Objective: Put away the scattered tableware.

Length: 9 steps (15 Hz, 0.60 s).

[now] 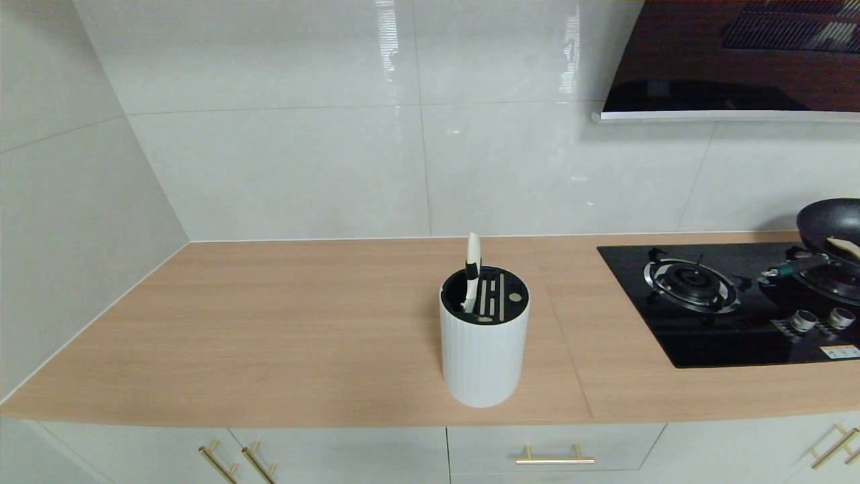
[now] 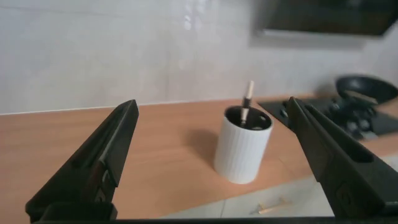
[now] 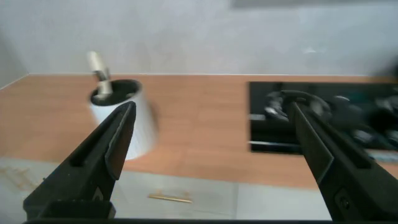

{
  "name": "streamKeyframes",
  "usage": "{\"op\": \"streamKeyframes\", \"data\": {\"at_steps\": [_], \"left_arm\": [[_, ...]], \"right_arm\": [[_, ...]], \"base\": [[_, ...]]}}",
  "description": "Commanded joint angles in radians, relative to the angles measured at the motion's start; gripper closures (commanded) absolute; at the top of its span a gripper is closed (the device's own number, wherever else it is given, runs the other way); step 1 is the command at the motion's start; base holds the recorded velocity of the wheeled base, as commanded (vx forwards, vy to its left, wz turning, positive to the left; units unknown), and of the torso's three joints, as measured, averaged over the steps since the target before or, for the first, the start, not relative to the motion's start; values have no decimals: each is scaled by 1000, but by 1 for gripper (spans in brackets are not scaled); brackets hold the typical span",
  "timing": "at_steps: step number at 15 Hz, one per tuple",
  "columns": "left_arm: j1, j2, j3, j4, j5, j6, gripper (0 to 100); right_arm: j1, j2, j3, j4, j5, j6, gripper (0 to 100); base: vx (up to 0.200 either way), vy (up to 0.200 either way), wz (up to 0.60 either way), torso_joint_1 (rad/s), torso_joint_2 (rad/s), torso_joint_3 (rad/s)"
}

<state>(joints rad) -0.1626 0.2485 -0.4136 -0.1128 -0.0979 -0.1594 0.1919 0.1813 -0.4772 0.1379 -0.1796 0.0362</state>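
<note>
A white ribbed holder (image 1: 484,343) with a black slotted top stands upright near the front edge of the wooden countertop (image 1: 282,323). One utensil with a white and black handle (image 1: 472,269) sticks up out of it. The left wrist view has the holder (image 2: 243,148) straight ahead between the fingers of my open left gripper (image 2: 214,149), well away from it. Off the counter's front edge my right gripper (image 3: 214,155) is open too, with the holder (image 3: 123,118) beyond one finger. Nothing is held by either gripper.
A black gas hob (image 1: 732,296) fills the counter's right side, with a dark pan (image 1: 830,225) on its far burner. A range hood (image 1: 732,60) hangs above it. Tiled walls close the back and left. Drawers with brass handles (image 1: 554,460) sit below.
</note>
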Motion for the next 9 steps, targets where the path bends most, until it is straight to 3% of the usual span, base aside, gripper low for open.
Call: {"op": "streamKeyframes", "data": {"at_steps": [1,2,3,4,5,6,7,8,9], "left_arm": [[74,-150,38,30,20,-17,0],[120,-169,39,22,40,-71,0],[149,-221,45,33,12,-80,0],[167,-249,75,50,-6,-77,0],[167,-249,95,47,12,-74,0],[167,-249,171,25,125,-63,0],[167,-249,259,16,138,3,0],[167,-249,351,-15,141,101,0],[167,-249,414,-48,142,158,0]], "right_arm": [[-85,-80,28,-3,-15,2,0],[-129,-92,57,-7,-14,-2,0],[-192,-146,72,-1,9,-13,0],[-198,-178,98,-6,37,-39,0],[-197,-178,108,-11,31,-42,0],[-197,-178,147,-35,-14,-41,0],[-197,-178,218,-60,-14,-50,0],[-197,-178,301,-104,-12,-79,0],[-197,-178,359,-176,-12,-111,0]], "base": [[0,0,0,0,0,0],[0,0,0,0,0,0],[0,0,0,0,0,0],[0,0,0,0,0,0],[0,0,0,0,0,0],[0,0,0,0,0,0],[0,0,0,0,0,0],[0,0,0,0,0,0],[0,0,0,0,0,0]]}}
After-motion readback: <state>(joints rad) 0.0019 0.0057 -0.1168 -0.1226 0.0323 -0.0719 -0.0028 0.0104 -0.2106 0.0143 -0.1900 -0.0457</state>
